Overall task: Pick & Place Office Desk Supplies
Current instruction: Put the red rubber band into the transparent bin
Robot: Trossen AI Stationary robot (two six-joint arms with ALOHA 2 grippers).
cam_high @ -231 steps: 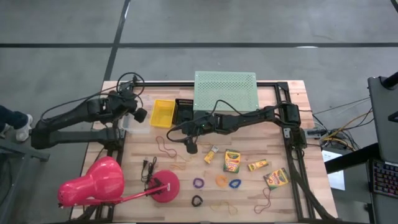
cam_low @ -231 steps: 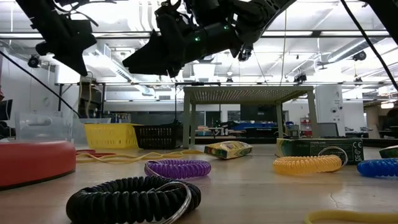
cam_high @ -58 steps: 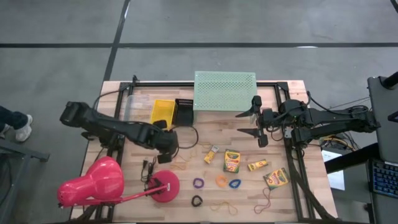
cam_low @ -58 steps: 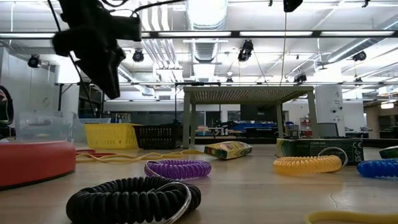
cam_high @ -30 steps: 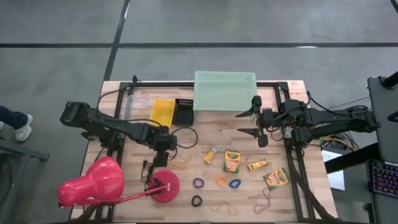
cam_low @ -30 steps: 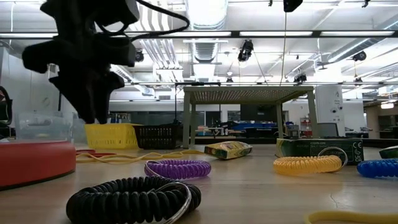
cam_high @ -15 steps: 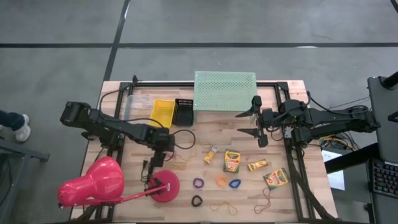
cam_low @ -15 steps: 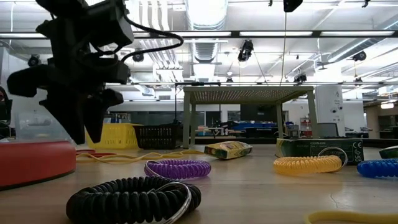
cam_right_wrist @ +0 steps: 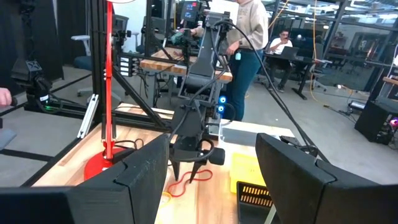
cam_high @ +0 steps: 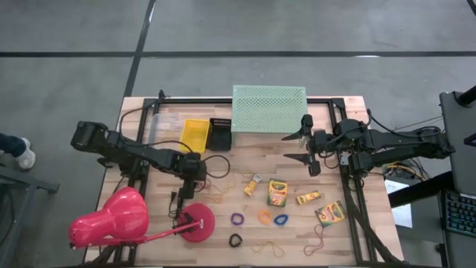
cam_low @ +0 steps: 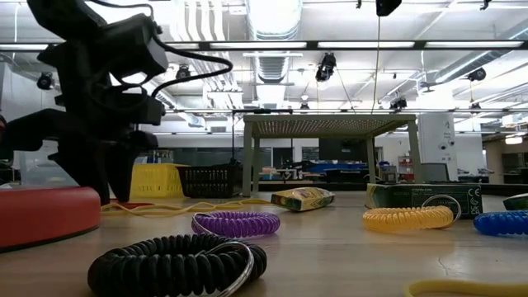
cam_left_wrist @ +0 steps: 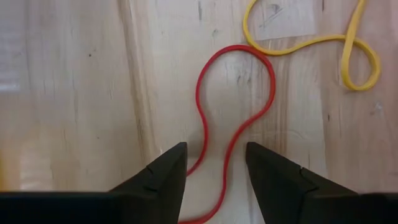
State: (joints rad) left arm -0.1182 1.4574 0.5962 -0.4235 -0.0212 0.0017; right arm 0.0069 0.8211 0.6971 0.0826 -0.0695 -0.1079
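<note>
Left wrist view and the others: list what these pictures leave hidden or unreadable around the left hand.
- Red rubber band: its near end runs off the left wrist view's edge between the left hand's fingers, so contact cannot be told.
- Yellow rubber band: cut off at the same view's border.
- Left hand: a dark silhouette in the low view; fingertips cannot be told apart.
- High view: the band under the left hand is too small.

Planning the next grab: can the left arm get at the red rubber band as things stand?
Probably yes. The left gripper hangs right over the red rubber band with its fingers open astride it, and nothing lies between them.
</note>
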